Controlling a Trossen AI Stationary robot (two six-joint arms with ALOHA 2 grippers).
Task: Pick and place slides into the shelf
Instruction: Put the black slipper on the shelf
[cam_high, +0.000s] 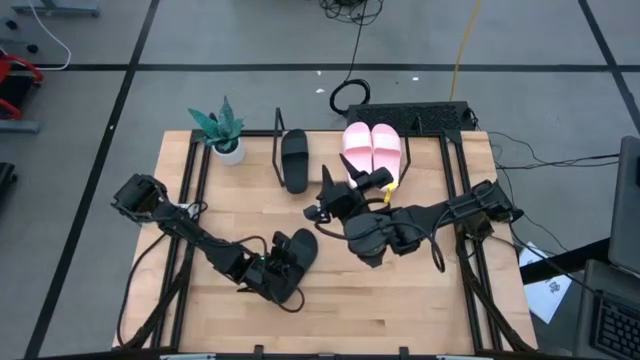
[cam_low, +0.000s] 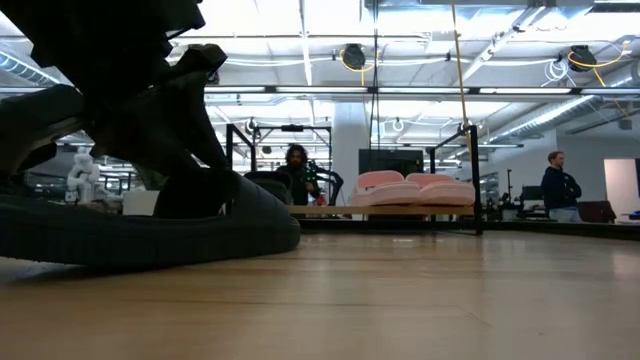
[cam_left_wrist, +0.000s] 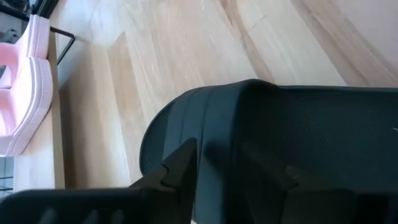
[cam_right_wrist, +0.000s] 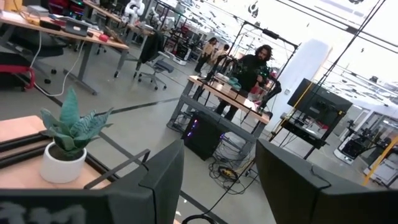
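One black slide (cam_high: 300, 248) lies sole-down on the tabletop near its middle, and it fills the left of the low view (cam_low: 150, 235). My left gripper (cam_high: 283, 268) slants down over it, open, its fingers (cam_left_wrist: 180, 167) either side of the strap's rear edge. Another black slide (cam_high: 294, 160) and a pink pair (cam_high: 372, 148) lie on the shelf (cam_high: 325, 150) at the far edge. My right gripper (cam_high: 318, 198) hangs high above the table in front of the shelf. It is level and open (cam_right_wrist: 221, 180) with nothing between its fingers. My left gripper has one finger (cam_left_wrist: 180, 167) over the black slide's strap and the other (cam_left_wrist: 267, 177) over the footbed. It comes slanting down from the table's left. I cannot tell whether either finger touches. The slide lies flat on the table.
A potted plant (cam_high: 222, 130) stands at the far left beside the shelf. Black frame rails (cam_high: 190, 190) run along both table sides. Bare wood lies near the front edge (cam_high: 400, 310). People stand in the room beyond (cam_low: 295, 165).
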